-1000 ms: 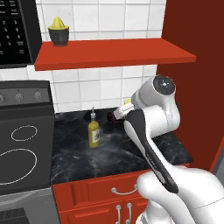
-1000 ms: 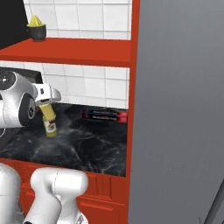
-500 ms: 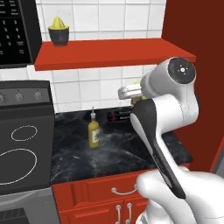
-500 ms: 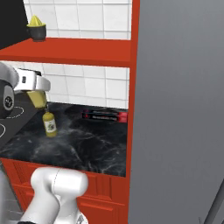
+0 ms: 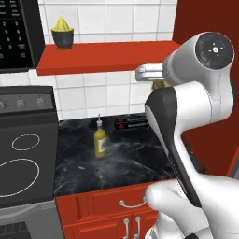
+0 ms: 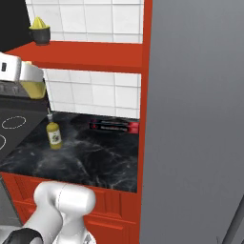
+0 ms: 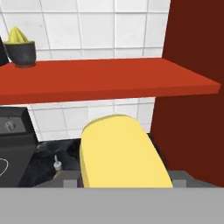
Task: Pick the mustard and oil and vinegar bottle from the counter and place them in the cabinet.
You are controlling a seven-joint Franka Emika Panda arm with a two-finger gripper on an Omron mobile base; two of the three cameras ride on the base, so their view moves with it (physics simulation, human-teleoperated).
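My jaws are clamped on the mustard (image 7: 120, 151), its squat yellow body lying between them. My gripper (image 6: 29, 84) hangs in the air just under the front edge of the cabinet (image 7: 105, 78), the long red board on the tiled wall.

To do this step well, I judge I must first rise until the bottle's underside clears that front edge, and only then push in toward the wall. Going forward from here would knock the bottle against the board. I would aim for the bare stretch of the board right of the middle, well apart from the juicer (image 7: 19, 47) at its far left, and keep off the dark red side wall (image 7: 192, 61) on the right. I would let go only once the bottle sits flat.

The oil and vinegar bottle (image 5: 100, 141) stands upright on the counter (image 5: 135, 161) below, left of the red and black box (image 5: 133, 123) by the wall. It waits its turn.
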